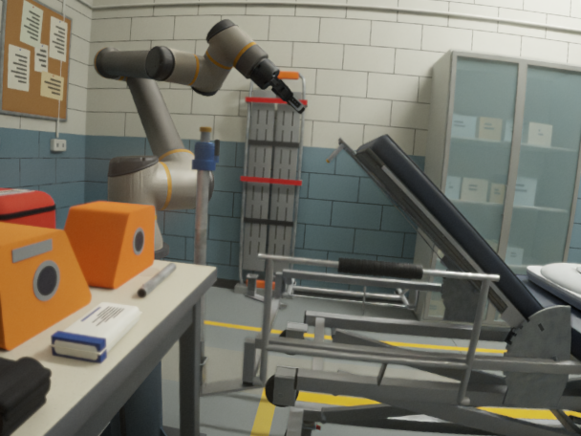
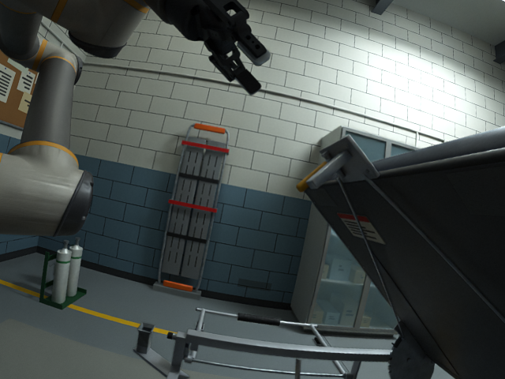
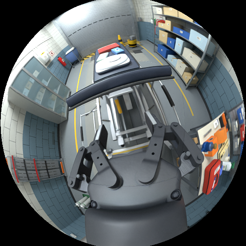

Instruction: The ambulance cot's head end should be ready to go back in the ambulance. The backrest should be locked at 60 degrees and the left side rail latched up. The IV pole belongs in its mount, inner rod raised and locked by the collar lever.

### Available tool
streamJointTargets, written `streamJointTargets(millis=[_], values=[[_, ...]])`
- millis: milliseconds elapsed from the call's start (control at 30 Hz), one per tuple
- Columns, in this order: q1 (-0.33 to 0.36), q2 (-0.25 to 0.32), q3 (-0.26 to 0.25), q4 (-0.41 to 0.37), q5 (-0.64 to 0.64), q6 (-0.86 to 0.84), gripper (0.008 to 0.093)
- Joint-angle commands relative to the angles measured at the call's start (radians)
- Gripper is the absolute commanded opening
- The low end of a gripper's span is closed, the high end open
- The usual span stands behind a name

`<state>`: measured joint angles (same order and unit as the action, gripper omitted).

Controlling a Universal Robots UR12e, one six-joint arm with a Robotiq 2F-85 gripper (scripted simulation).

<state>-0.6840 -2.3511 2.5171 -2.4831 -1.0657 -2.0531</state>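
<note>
My gripper (image 1: pixel 297 103) (image 2: pixel 256 72) (image 3: pixel 128 130) hangs high above and left of the cot's raised backrest (image 1: pixel 444 215) (image 2: pixel 432 220) (image 3: pixel 119 80), well apart from it. It is open and holds nothing. The backrest tilts up steeply, with a yellow-tipped release handle (image 2: pixel 312 176) at its top corner. The near side rail (image 1: pixel 377 270) with its black grip stands up beside the cot frame. The IV pole (image 1: pixel 203 201) stands upright by the table, with a blue collar (image 1: pixel 205 154) near its top. A short grey rod (image 1: pixel 156 279) lies on the table.
Behind stands a brick wall with a scoop stretcher (image 1: pixel 272 181) (image 2: pixel 191 208) leaning on it and a glass cabinet (image 1: pixel 506 158). Two orange cases (image 1: pixel 71 258) sit on the left table. Gas cylinders (image 2: pixel 67 269) stand by the wall.
</note>
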Motion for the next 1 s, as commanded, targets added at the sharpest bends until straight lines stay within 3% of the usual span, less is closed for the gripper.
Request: streamJointTargets(millis=[0, 400, 967], values=[[0.006, 0.010, 0.005, -0.017, -0.004, 0.005, 0.0780], [0.063, 0.131, 0.057, -0.213, -0.043, 0.052, 0.0780], [0.082, 0.174, 0.065, -0.270, -0.057, 0.067, 0.0780]])
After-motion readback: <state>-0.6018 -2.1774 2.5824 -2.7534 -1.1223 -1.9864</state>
